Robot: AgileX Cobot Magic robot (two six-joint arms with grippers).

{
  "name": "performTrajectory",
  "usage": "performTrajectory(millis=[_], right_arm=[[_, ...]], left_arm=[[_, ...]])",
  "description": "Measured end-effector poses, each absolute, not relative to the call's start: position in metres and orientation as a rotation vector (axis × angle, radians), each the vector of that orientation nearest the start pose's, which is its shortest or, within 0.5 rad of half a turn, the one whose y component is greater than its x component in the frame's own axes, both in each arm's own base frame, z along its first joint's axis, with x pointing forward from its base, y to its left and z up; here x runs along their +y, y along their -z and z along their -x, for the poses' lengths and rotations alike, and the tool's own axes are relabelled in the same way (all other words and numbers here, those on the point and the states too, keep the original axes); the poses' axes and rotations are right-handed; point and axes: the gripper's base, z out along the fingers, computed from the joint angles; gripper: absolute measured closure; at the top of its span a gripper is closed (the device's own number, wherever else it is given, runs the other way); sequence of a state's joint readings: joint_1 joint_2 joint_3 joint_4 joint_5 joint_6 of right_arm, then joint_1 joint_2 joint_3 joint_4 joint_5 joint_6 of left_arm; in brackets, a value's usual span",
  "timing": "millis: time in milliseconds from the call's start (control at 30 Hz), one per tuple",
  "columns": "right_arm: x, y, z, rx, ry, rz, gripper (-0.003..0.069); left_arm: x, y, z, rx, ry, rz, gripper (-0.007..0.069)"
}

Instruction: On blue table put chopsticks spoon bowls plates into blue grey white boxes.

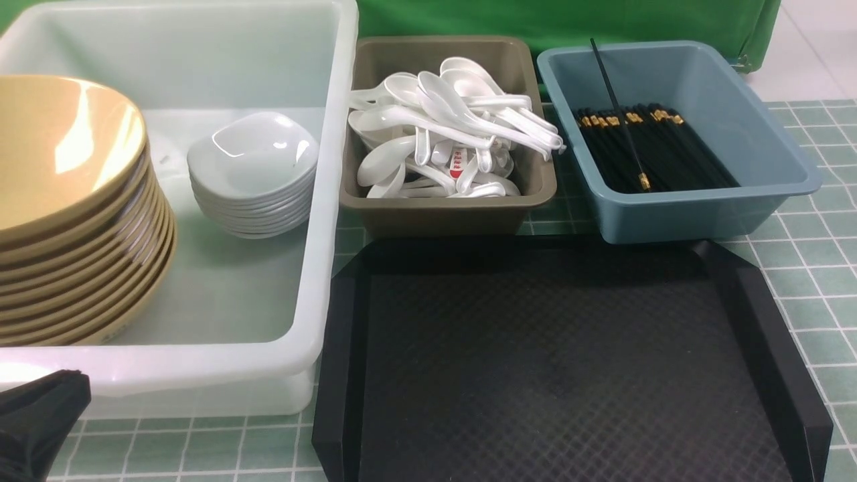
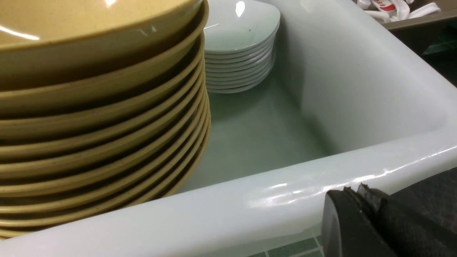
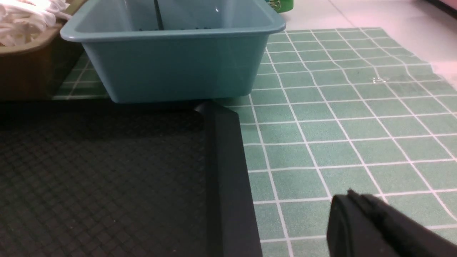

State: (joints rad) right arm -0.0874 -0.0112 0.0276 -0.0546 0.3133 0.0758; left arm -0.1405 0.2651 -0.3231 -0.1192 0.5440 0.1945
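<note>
The white box [image 1: 315, 281] holds a stack of tan bowls [image 1: 67, 221] and a stack of white plates [image 1: 251, 174]. White spoons [image 1: 455, 127] fill the grey box [image 1: 448, 207]. Black chopsticks [image 1: 653, 150] lie in the blue box [image 1: 696, 214], one leaning up on its back wall. My left gripper [image 2: 353, 194] is shut and empty, just outside the white box's near rim [image 2: 250, 200]; the bowls [image 2: 100, 117] and plates [image 2: 239, 50] show beyond it. My right gripper [image 3: 351, 198] is shut and empty over the green tiled cloth, right of the black tray [image 3: 225, 171]. The blue box [image 3: 175, 60] stands ahead of it.
A black tray [image 1: 562, 361] with nothing on it lies at the front centre, against the grey and blue boxes. Green checked cloth [image 1: 817, 281] covers the table, with a bare strip on the right. A green curtain [image 1: 569, 20] hangs behind the boxes.
</note>
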Motion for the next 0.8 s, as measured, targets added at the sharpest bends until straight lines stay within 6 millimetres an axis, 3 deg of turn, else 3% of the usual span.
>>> performTrajectory(millis=[467,633,800], right_arm=[[-0.006,-0.176,-0.054,1.81,0.06,-0.113,0.0622],[-0.006,-0.176,-0.054,1.81,0.06,-0.113,0.0622],[-0.006,-0.176,-0.054,1.812,0.061,-0.112,0.0622]], left_arm=[[-0.015,-0.252,-0.067,1.938,0.1,-0.251,0.0635],[-0.01,-0.227,-0.073,1.683,0.103,-0.107,0.0636],[-0.001,-0.203,-0.064,1.568,0.05,0.014,0.0637]])
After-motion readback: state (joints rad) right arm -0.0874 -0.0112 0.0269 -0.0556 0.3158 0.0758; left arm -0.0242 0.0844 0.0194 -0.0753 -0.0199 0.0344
